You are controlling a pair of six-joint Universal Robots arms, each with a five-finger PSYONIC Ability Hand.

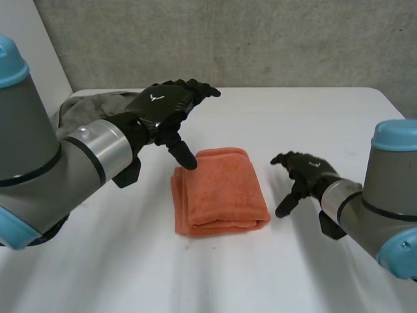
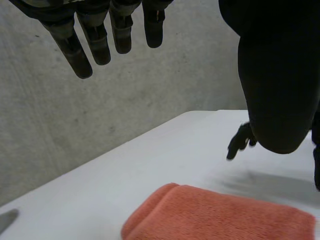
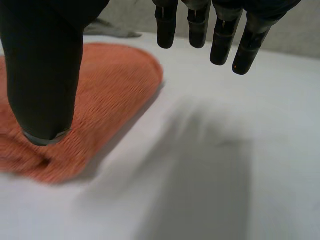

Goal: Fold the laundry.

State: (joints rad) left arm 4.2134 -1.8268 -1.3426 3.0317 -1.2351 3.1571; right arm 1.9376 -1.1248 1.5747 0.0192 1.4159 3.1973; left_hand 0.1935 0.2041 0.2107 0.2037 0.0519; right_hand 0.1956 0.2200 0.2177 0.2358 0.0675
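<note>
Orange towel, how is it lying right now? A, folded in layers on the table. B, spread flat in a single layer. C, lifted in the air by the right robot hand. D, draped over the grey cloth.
A: the orange towel lies folded in layers on the white table, with the left robot hand open over its far corner and the right robot hand open beside it.
</note>
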